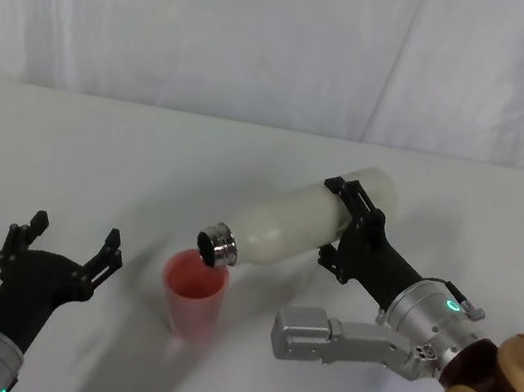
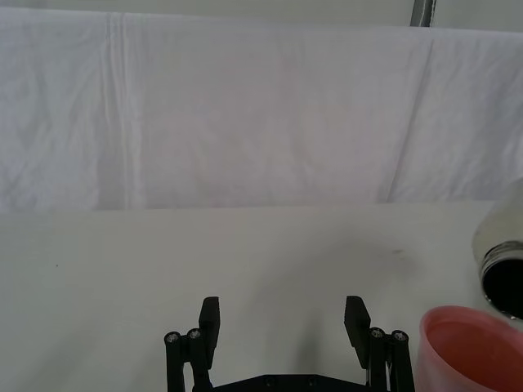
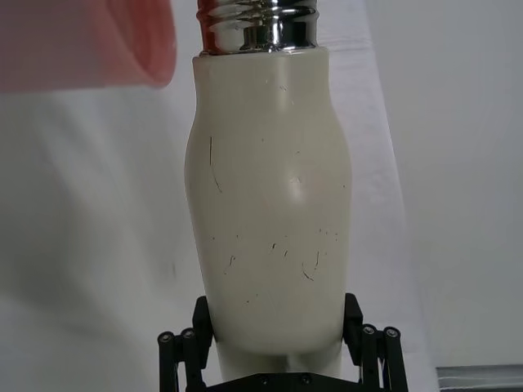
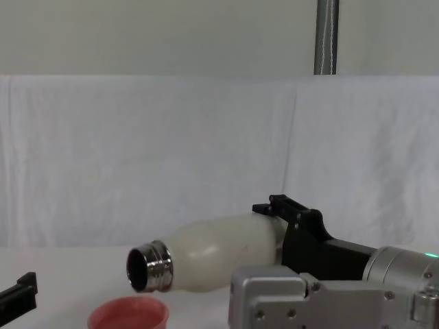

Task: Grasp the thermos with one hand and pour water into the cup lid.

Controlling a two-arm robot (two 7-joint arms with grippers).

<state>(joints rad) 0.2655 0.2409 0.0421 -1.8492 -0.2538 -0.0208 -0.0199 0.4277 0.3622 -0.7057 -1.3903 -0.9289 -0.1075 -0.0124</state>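
To the left of the cup lid (image 1: 192, 295), the left claw (image 1: 73, 242) is hovering low over the white table (image 1: 77, 153) with its fingers spread wide, gripping nothing. The cup lid is standing upright on the table, its pink-red rim facing up. Just above that rim, the thermos (image 1: 297, 225) is lying tipped almost level, its long axis running from the cup lid up and away to the right, with the threaded steel neck (image 1: 217, 245) pointing down-left toward the cup lid. To the right of the cup lid, the right claw (image 1: 350, 224) is clamping the thermos near its base. The chest view is looking into the dark open mouth (image 4: 139, 268) side-on, held clear above the cup lid. The right wrist view is showing fine scratches along the cream body (image 3: 270, 204).
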